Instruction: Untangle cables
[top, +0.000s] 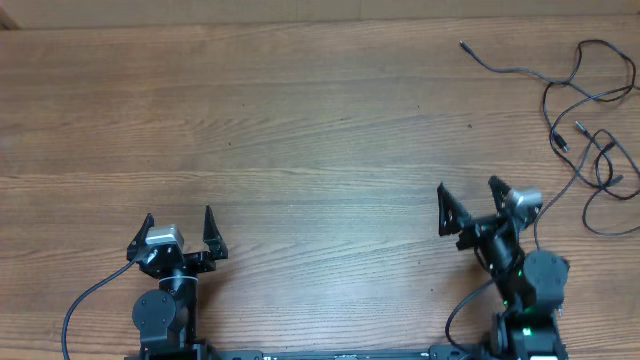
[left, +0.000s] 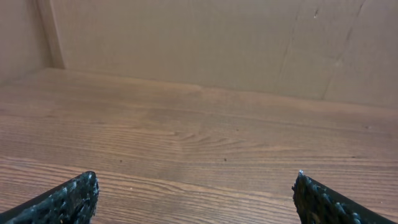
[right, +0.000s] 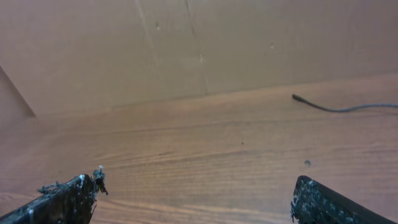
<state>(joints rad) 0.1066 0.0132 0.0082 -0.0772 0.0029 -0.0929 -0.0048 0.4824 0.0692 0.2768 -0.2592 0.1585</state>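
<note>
Table: brown, streaky wood grain. Wall: plain tan. Cables: black. Left gripper, right gripper: black, each with a silver-grey block behind. Right arm: black, green lights.

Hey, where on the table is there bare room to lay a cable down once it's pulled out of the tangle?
The wood table is bare from its left edge across to the stray plug end, and between the left gripper and right gripper. It is crowded only at the far right, where the cables loop together.
</note>
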